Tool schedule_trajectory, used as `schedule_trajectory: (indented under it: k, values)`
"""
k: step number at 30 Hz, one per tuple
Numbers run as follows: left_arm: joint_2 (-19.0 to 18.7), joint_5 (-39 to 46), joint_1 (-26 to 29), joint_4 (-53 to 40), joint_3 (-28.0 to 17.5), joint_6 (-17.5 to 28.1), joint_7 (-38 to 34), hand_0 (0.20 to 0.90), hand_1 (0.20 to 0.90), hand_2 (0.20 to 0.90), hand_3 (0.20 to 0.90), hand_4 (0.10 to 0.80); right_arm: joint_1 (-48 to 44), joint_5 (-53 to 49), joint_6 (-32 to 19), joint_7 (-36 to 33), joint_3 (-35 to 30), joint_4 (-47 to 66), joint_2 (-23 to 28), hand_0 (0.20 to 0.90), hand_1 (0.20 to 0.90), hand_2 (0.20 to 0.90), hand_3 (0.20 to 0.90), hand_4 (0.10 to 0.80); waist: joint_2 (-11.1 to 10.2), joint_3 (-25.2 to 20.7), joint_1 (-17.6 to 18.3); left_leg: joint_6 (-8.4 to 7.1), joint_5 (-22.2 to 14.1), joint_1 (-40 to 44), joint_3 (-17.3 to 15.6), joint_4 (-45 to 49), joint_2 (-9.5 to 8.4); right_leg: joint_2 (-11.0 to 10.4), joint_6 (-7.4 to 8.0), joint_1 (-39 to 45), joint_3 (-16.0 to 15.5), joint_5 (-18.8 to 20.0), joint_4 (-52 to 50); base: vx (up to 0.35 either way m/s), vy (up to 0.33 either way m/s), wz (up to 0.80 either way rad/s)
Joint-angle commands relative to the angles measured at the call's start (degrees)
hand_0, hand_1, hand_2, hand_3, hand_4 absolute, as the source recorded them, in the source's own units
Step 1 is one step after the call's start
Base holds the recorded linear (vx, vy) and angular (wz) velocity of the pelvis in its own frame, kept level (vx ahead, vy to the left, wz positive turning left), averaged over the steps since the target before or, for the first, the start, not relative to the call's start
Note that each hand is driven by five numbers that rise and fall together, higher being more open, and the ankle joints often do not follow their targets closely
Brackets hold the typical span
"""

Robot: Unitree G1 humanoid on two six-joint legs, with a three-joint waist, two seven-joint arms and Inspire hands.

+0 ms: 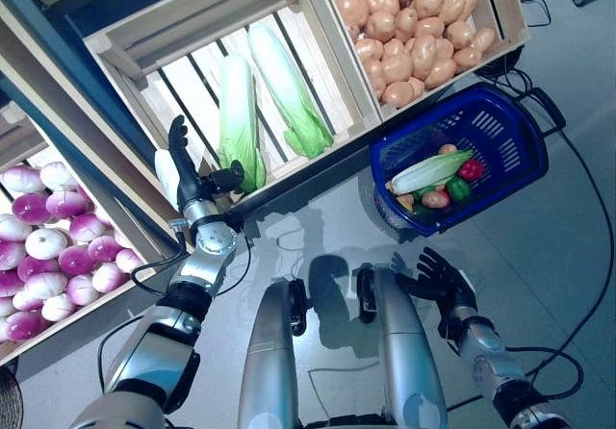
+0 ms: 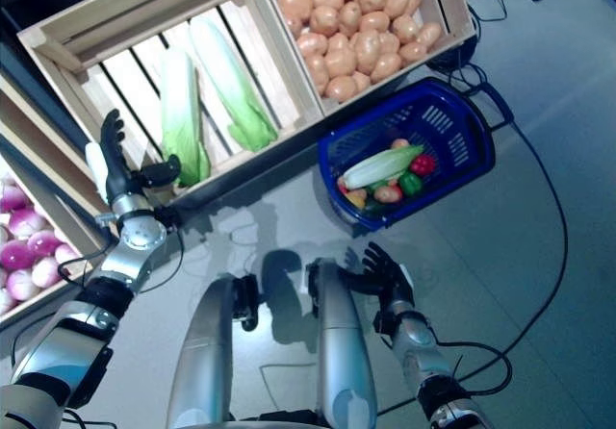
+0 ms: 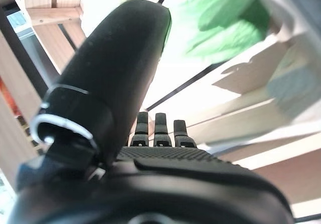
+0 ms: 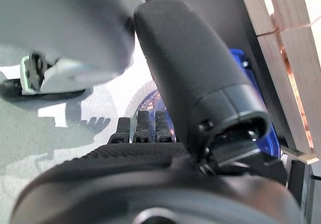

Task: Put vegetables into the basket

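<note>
The blue basket (image 1: 508,121) stands on the floor below the stand. In it lie a long pale cabbage (image 1: 429,170), a red pepper (image 1: 471,168), a green pepper (image 1: 458,189) and small orange and pink vegetables. My left hand (image 1: 189,174) is raised at the front edge of the wooden crate (image 1: 144,112), open and empty, its thumb next to a long green-and-white cabbage (image 1: 237,121). That cabbage shows past the fingers in the left wrist view (image 3: 220,23). My right hand (image 1: 441,280) is low over the floor, short of the basket, fingers spread and empty.
A second long cabbage (image 1: 289,92) lies beside the first. A crate of brown potatoes (image 1: 409,25) stands behind the basket. Purple-and-white round vegetables (image 1: 53,246) fill a lower shelf at left. The grey floor (image 1: 539,256) lies around the basket.
</note>
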State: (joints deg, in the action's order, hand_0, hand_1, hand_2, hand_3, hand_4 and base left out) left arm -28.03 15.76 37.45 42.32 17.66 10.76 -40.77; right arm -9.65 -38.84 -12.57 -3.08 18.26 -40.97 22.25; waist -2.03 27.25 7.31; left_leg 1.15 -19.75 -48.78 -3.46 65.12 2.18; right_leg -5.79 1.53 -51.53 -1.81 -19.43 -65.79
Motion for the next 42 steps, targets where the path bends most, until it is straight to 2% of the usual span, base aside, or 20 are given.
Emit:
schedule_trajectory:
  k: [1,4,9,15,27,29,30,32,34,37,42]
  values:
    - [-3.05,0.87,4.71,-0.18,-0.90,4.19,0.97,0.900,0.900,0.900,0.900,0.800,2.45,-0.86,-1.14,-0.59,-0.69,1.59,2.13,0.900,0.900,0.900,0.900,0.800,0.44,-3.97,-0.59,2.22,-0.65,1.27,-1.84,1.28,0.46,0.16,-3.01,3.06,-0.82,1.90,1.62,0.007,-0.005,-0.17]
    - [-4.78,2.17,5.98,-0.62,-0.49,7.54,4.52,0.900,0.900,0.900,0.900,0.800,3.26,-0.13,-0.40,0.07,-1.46,1.20,2.98,0.900,0.900,0.900,0.900,0.800,0.14,-3.39,-0.03,2.28,-1.02,0.85,-1.95,2.40,0.80,0.63,-2.99,2.63,-0.63,1.89,0.97,0.034,-0.007,-0.20]
    - [-6.04,1.96,6.31,-1.95,-0.13,11.69,6.36,0.900,0.900,0.900,0.900,0.800,4.21,0.99,-1.39,1.70,-2.24,-0.86,3.57,0.900,0.900,0.900,0.900,0.800,0.21,-2.99,0.40,2.43,-1.33,1.28,-2.30,3.08,1.03,0.75,-3.13,2.92,-0.49,1.98,0.70,0.067,-0.012,0.03]
    - [-6.46,1.72,5.91,-2.53,0.24,11.23,8.21,0.900,0.900,0.900,0.900,0.800,4.44,1.93,-1.32,2.22,-2.30,-1.39,3.74,0.900,0.900,0.900,0.900,0.800,0.50,-2.71,0.59,2.64,-1.52,0.61,-2.54,3.85,0.94,0.71,-3.40,2.07,-0.46,1.95,-0.11,0.036,-0.012,-0.04]
    - [-7.05,4.48,10.12,1.31,0.65,4.21,5.52,0.900,0.900,0.900,0.900,0.800,3.48,0.87,-0.91,0.18,-1.85,0.63,4.10,0.900,0.900,0.900,0.900,0.800,-0.13,-0.77,1.21,3.13,-1.95,-3.49,-2.34,6.31,1.53,0.65,-3.41,-1.68,-0.67,1.93,-2.34,0.001,0.000,0.01]
    - [-7.61,4.32,12.26,3.57,0.14,2.21,0.91,0.900,0.900,0.900,0.900,0.800,3.07,0.40,-1.32,-0.40,-1.59,0.45,4.11,0.900,0.900,0.900,0.900,0.800,-0.42,-0.31,1.26,3.19,-1.92,-5.15,-2.04,6.81,1.57,0.81,-3.43,-3.10,-0.75,1.99,-2.74,-0.039,-0.017,0.02]
    - [-8.17,3.75,13.70,5.36,-0.19,1.04,-3.59,0.900,0.900,0.900,0.900,0.800,2.83,0.02,-1.51,-0.65,-1.41,0.17,4.15,0.900,0.900,0.900,0.900,0.800,-0.61,-0.07,1.33,3.18,-1.94,-6.04,-1.83,7.15,1.63,0.90,-3.41,-3.84,-0.77,1.98,-3.00,-0.044,-0.022,0.04]
    - [-8.59,3.23,14.78,6.94,-0.63,1.21,-6.38,0.900,0.900,0.900,0.900,0.800,2.65,-0.29,-1.76,-0.89,-1.20,-0.05,4.19,0.900,0.900,0.900,0.900,0.800,-0.78,0.15,1.38,3.17,-1.97,-6.78,-1.68,7.42,1.66,0.97,-3.46,-4.43,-0.82,1.91,-3.19,-0.044,-0.023,0.02]
    - [-9.10,0.22,17.12,8.83,-1.58,0.76,-15.89,0.900,0.900,0.900,0.900,0.800,2.14,-1.11,-2.50,-1.65,-0.32,-0.77,3.92,0.900,0.900,0.900,0.900,0.800,-1.16,0.73,1.35,3.02,-1.81,-8.44,-1.24,7.74,1.67,1.33,-3.41,-5.81,-0.90,2.11,-3.30,-0.074,-0.038,0.00]
    - [-7.90,-4.46,18.28,8.26,-1.52,0.43,-23.31,0.900,0.900,0.900,0.900,0.800,1.36,-1.50,-2.89,-2.64,0.82,-1.42,3.55,0.900,0.900,0.900,0.900,0.800,-1.41,1.20,1.05,2.70,-1.47,-8.95,-1.06,7.05,1.47,1.69,-3.31,-6.21,-1.12,2.33,-2.78,-0.049,-0.023,-0.03]
    - [-4.56,-8.64,20.36,7.12,0.22,-2.87,-29.80,0.900,0.900,0.900,0.900,0.800,-1.26,-1.43,-3.88,-3.24,2.29,-2.82,3.13,0.900,0.900,0.900,0.900,0.800,-1.68,1.86,0.80,2.53,-1.25,-8.81,-1.08,6.39,1.29,2.27,-3.46,-6.21,-1.42,2.49,-2.30,-0.006,-0.001,-0.01]
